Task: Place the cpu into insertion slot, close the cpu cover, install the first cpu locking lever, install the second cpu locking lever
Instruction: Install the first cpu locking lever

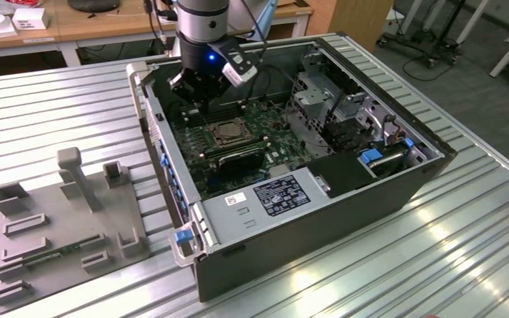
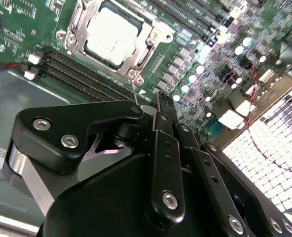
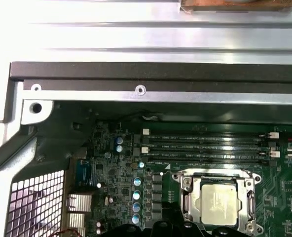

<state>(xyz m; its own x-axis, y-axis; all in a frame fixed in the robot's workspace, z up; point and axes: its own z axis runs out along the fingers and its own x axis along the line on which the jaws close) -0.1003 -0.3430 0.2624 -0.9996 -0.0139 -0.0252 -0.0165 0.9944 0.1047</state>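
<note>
Exterior view, case: open computer case mid-frame on tabletop; cpu sits in insertion slot; gripper close by, upper middle.
Second wrist view, jaws: pressed together.
First wrist view, edges: cpu cover frames cpu.

The gripper, a mass of black bolted linkages, is hanging over the green circuit board, its tip pointing toward the socket. The cpu is lying flat and pale inside the cpu cover, whose silvery frame is sitting around it. Long black memory slots are running just beside the cover, between it and a grey metal panel. A thin silvery rod is reaching from the cover's corner toward the gripper. A red wire is trailing beside a perforated metal grille.
</note>
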